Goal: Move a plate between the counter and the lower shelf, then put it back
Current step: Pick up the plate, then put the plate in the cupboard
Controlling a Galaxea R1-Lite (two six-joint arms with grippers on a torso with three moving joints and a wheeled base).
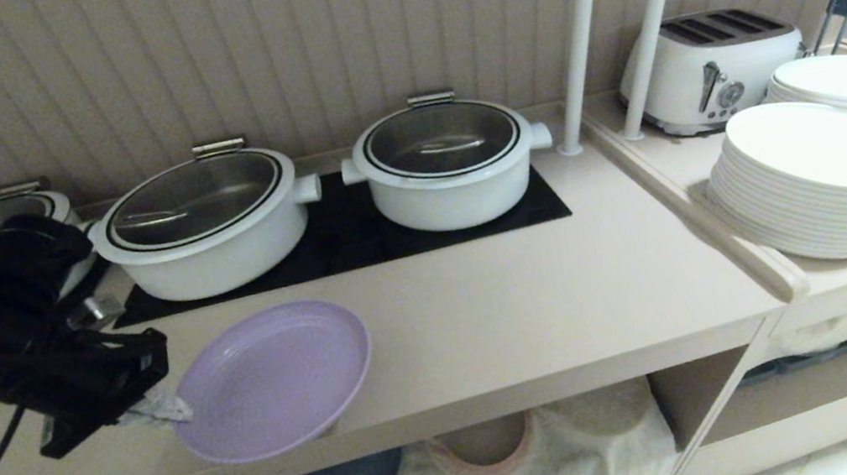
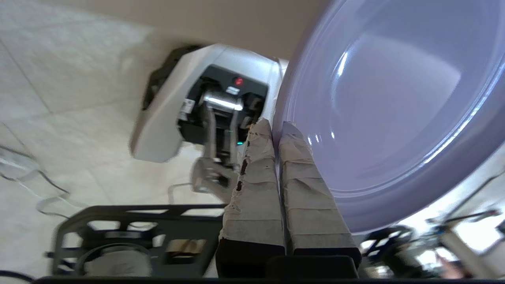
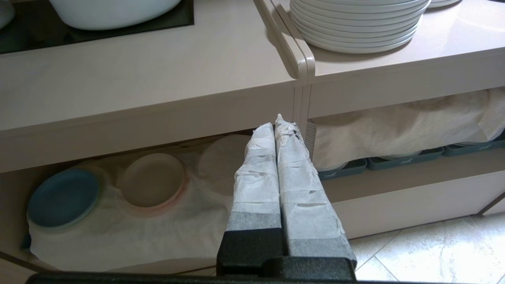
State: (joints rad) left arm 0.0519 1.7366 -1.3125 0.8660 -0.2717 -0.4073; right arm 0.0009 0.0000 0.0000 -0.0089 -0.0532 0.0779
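Observation:
The lavender plate [image 1: 276, 380] hangs tilted over the counter's [image 1: 527, 298] front edge, left of middle. My left gripper [image 1: 162, 408] is shut on the plate's left rim. In the left wrist view the taped fingers [image 2: 303, 177] pinch the rim of the plate [image 2: 386, 98] between them. The lower shelf [image 1: 609, 446] with its cream cloth lies open below the counter. My right gripper [image 3: 278, 122] is shut with nothing in it, low in front of the lower shelf [image 3: 158, 236].
Two white lidded pots [image 1: 204, 221] [image 1: 445, 162] stand on the black hob [image 1: 338, 234]; a third is half hidden behind my left arm. Stacked white plates [image 1: 821, 174] and a toaster [image 1: 711, 69] stand at right. A blue plate [image 3: 63, 197] and a beige-pink plate [image 3: 154, 179] lie on the shelf cloth.

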